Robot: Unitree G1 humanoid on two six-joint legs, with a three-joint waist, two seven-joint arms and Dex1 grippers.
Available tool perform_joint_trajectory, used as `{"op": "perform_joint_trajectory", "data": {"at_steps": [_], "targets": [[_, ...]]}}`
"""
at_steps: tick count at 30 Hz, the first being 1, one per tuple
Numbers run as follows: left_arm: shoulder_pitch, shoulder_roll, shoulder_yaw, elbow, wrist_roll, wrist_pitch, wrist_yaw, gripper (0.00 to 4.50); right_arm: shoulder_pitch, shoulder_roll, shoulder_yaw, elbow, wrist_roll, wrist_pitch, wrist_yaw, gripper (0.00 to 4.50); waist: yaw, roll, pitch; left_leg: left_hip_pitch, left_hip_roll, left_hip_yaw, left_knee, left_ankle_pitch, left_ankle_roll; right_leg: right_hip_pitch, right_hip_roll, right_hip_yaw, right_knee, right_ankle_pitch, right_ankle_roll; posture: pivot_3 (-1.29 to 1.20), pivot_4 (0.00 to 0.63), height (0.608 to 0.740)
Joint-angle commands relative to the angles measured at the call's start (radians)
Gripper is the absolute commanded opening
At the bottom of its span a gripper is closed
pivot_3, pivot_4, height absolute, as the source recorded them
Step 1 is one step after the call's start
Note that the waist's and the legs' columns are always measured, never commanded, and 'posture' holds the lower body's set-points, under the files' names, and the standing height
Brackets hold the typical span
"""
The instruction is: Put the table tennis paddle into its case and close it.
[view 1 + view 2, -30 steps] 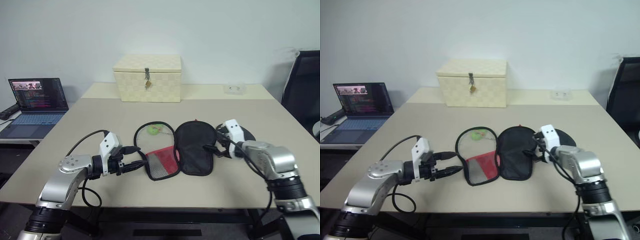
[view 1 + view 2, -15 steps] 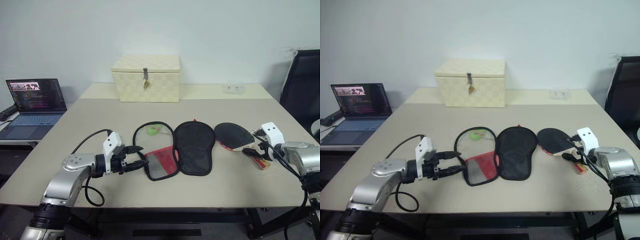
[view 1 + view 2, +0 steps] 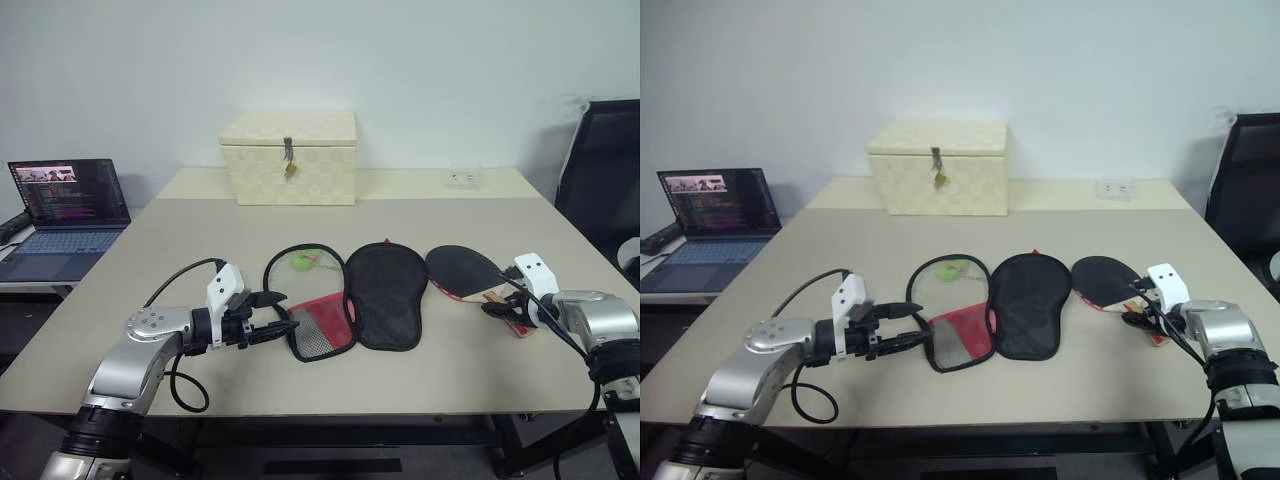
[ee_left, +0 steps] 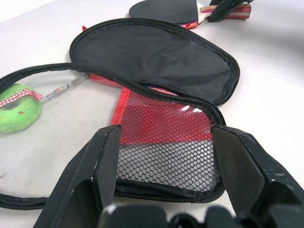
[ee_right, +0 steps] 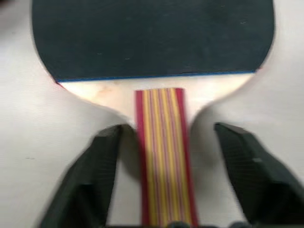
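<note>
Now: right gripper (image 5: 164, 156) astride paddle (image 3: 463, 270) handle, unclosed, readying pickup | left gripper (image 4: 166, 161) open at case (image 3: 345, 300), lower centre, steadying

A beige table (image 3: 200, 250) carries a cream box (image 3: 290, 157) at the far side, an open case (image 3: 345, 300) near the middle, and a paddle (image 3: 463, 270) to its right.

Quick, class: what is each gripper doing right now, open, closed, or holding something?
Left gripper: open, holding nothing, in front of the case.
Right gripper: open, fingers either side of the paddle handle, not clamped on it.
</note>
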Motion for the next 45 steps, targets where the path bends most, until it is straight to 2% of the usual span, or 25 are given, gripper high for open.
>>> {"op": "perform_joint_trajectory", "data": {"at_steps": [1, 3, 4, 10, 17, 20, 22, 26, 29, 33, 45], "targets": [[0.000, 0.015, 0.020, -0.023, -0.001, -0.017, -0.002, 3.28, 0.007, 0.023, -0.048, -0.011, -0.015, 0.043, -0.098, 1.86, 0.000, 0.000, 0.000, 0.001, 0.000, 0.000, 0.000, 0.000, 0.000, 0.001, 0.000, 0.000, 0.000, 0.000, 0.000, 0.00, 0.150, 0.740], [0.000, 0.015, 0.020, -0.023, -0.001, -0.018, -0.002, 3.28, 0.012, 0.032, -0.068, -0.027, -0.016, 0.057, -0.126, 1.18, 0.001, 0.000, 0.000, 0.003, -0.001, 0.000, 0.000, 0.000, 0.000, 0.003, 0.000, 0.000, 0.000, 0.000, 0.000, 0.00, 0.150, 0.740], [0.000, 0.015, 0.020, -0.023, -0.001, -0.018, -0.002, 3.28, 0.014, 0.036, -0.080, -0.034, -0.014, 0.066, -0.141, 1.09, 0.001, 0.000, 0.000, 0.004, -0.001, 0.000, 0.000, 0.001, 0.001, 0.004, 0.000, 0.000, 0.000, 0.000, 0.000, 0.00, 0.150, 0.740], [-0.001, 0.016, 0.019, -0.022, 0.001, -0.020, -0.004, 3.28, 0.010, 0.029, -0.146, -0.108, -0.008, 0.110, -0.216, 1.09, 0.010, 0.000, 0.000, 0.004, -0.001, 0.000, 0.001, 0.001, 0.001, 0.004, -0.001, 0.000, 0.000, 0.000, 0.001, 0.00, 0.150, 0.740], [0.002, 0.026, 0.035, -0.010, -0.008, -0.030, -0.016, 3.28, -0.045, 0.055, -0.226, -0.423, 0.068, 0.318, -0.261, 1.09, 0.008, 0.002, 0.001, -0.005, -0.002, -0.002, -0.002, 0.001, 0.001, -0.005, -0.001, 0.000, 0.000, 0.000, 0.001, 0.00, 0.150, 0.740], [0.006, 0.039, 0.054, 0.002, -0.013, -0.040, -0.025, 3.28, -0.092, 0.175, -0.270, -0.655, 0.127, 0.505, -0.337, 1.09, -0.008, 0.003, 0.002, -0.007, 0.001, -0.001, -0.003, 0.001, 0.001, -0.009, -0.001, 0.002, 0.001, 0.000, 0.000, 0.00, 0.150, 0.740], [0.004, 0.042, 0.058, 0.010, -0.011, -0.044, -0.028, 3.28, -0.096, 0.246, -0.283, -0.742, 0.140, 0.584, -0.376, 1.09, -0.013, 0.003, 0.002, -0.006, 0.003, -0.002, -0.003, 0.001, 0.001, -0.009, -0.001, 0.001, 0.002, 0.000, -0.001, 0.00, 0.150, 0.740], [0.005, 0.051, 0.063, 0.017, -0.008, -0.048, -0.031, 3.28, -0.082, 0.559, -0.311, -0.940, 0.138, 0.758, -0.512, 1.09, -0.012, 0.002, 0.001, -0.006, 0.004, -0.004, -0.003, 0.001, 0.001, -0.008, 0.001, -0.001, 0.002, 0.000, -0.002, 0.00, 0.150, 0.740], [0.006, 0.055, 0.063, 0.017, -0.008, -0.049, -0.031, 3.28, -0.065, 0.686, -0.305, -0.986, 0.109, 0.786, -0.576, 1.09, -0.010, 0.003, 0.001, -0.007, 0.002, -0.004, -0.003, 0.001, 0.001, -0.009, 0.000, -0.001, 0.003, 0.000, -0.003, 0.00, 0.150, 0.740], [0.008, 0.062, 0.065, 0.011, -0.007, -0.050, -0.031, 3.28, -0.014, 0.768, -0.287, -0.972, 0.080, 0.751, -0.636, 1.09, 0.011, 0.002, 0.001, -0.008, -0.002, -0.004, -0.003, 0.001, 0.001, -0.009, -0.001, -0.002, 0.001, 0.000, -0.002, 0.00, 0.150, 0.740], [0.009, 0.069, 0.063, 0.006, -0.005, -0.052, -0.028, 3.28, 0.094, 0.809, -0.201, -0.863, 0.021, 0.591, -0.708, 1.09, -0.001, 0.002, 0.001, -0.007, 0.000, -0.003, -0.003, 0.001, 0.001, -0.009, -0.001, -0.001, 0.002, 0.000, -0.002, 0.00, 0.150, 0.740]]}}
